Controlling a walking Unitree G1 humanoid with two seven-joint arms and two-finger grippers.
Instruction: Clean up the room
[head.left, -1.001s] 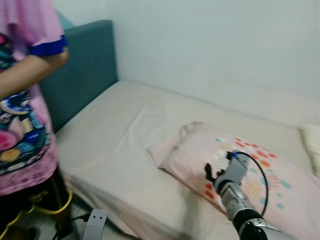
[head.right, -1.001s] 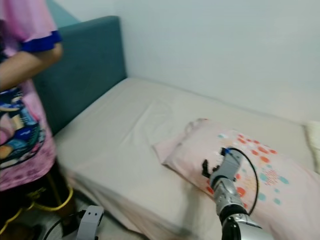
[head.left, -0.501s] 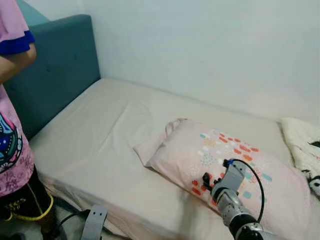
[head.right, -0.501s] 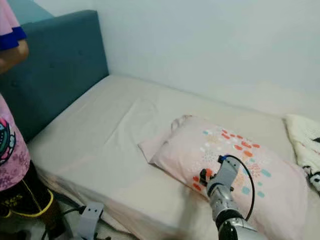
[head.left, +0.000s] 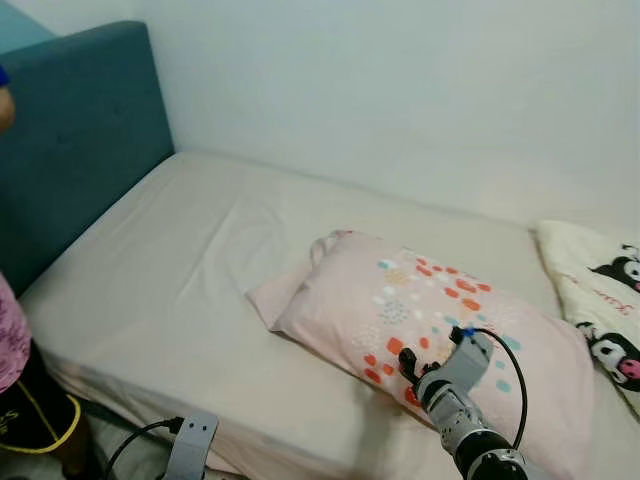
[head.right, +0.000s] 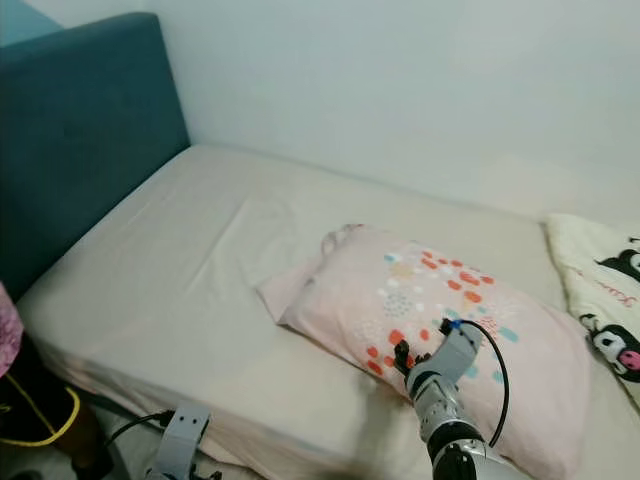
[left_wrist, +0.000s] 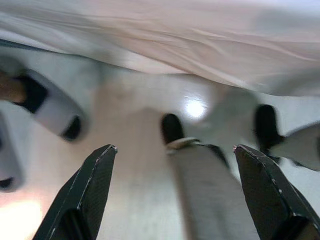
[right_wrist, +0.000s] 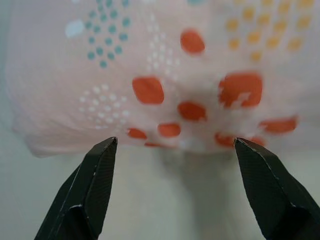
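A pale wall (head.left: 400, 90) backs a cream-sheeted bed (head.left: 190, 270) with a teal upholstered headboard (head.left: 70, 130).

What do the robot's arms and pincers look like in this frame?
The right arm is silver and ribbed, with a black joint ring lower down, a black cable looping beside it and a small blue spot at the cable's top. Its right pincer has two long, black, tapered fingers. The left pincer has matching black fingers.

No wording can be read with any certainty. The cream blanket (head.left: 590, 290) at about three o'clock carries a short line of pink script beside its cartoon figures (too small and blurred to make out), and the black shorts at the lower-left edge bear partly cut-off yellow lettering.
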